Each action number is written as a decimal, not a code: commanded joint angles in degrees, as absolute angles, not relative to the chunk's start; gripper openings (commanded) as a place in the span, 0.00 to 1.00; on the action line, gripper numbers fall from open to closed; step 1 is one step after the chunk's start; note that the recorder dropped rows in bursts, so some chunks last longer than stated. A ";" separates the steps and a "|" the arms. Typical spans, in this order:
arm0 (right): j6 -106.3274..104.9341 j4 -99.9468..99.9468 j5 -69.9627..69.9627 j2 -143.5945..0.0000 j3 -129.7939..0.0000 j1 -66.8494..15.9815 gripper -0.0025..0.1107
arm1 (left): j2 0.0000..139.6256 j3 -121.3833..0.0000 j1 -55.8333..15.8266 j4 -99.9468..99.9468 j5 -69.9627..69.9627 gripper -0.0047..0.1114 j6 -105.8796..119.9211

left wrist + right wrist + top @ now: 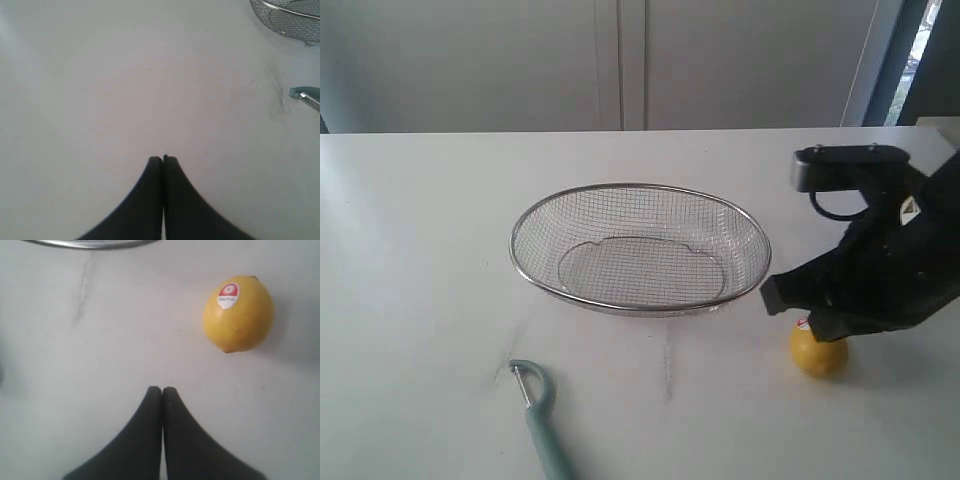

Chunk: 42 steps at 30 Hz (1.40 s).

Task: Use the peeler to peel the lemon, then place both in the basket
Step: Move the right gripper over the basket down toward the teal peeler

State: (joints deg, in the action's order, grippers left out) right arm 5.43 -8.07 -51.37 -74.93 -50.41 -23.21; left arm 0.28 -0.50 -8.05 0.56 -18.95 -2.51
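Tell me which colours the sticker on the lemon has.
Red and white, on the yellow lemon; the right wrist view shows it best.

The exterior camera stands off the table [420, 250] on the side away from the grey wall [470, 60]. It is raised and looks down and across, far enough back to take in the whole basket [638, 186], the peeler [542, 415], the lemon [817, 352] and the right arm [890, 260].

The left wrist camera sits close above the tabletop and looks out past the left gripper [163, 160] at mostly bare surface. It catches only the basket's edge and the peeler's head at the fringe.

The right wrist camera is also close above the table, looking past the right gripper [162, 390] at the lemon, with a sliver of basket rim. All three views share the basket.
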 commanded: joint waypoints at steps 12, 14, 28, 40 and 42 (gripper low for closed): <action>8.67 -8.08 -47.79 -85.36 -57.69 -35.29 0.02 | 0.00 0.00 -8.07 0.74 -19.10 0.04 -2.66; 9.22 -8.08 -47.50 -87.05 -59.10 -36.70 0.02 | 0.00 0.00 -8.07 0.74 -19.10 0.04 -2.66; 11.59 -8.08 -45.84 -97.60 -66.91 -45.97 0.02 | 0.00 0.00 -8.07 0.74 -19.10 0.04 -2.66; 13.31 -8.31 -44.66 -103.53 -70.25 -52.00 0.02 | 0.00 0.00 -8.07 0.74 -19.10 0.04 -2.66; 13.54 -8.31 -44.66 -104.54 -70.91 -52.94 0.02 | 0.00 0.00 -8.07 0.74 -19.10 0.04 -2.66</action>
State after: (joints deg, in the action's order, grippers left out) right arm 12.83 -8.52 -44.97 -103.68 -69.78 -51.78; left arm 0.28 -0.50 -8.05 0.56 -18.95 -2.51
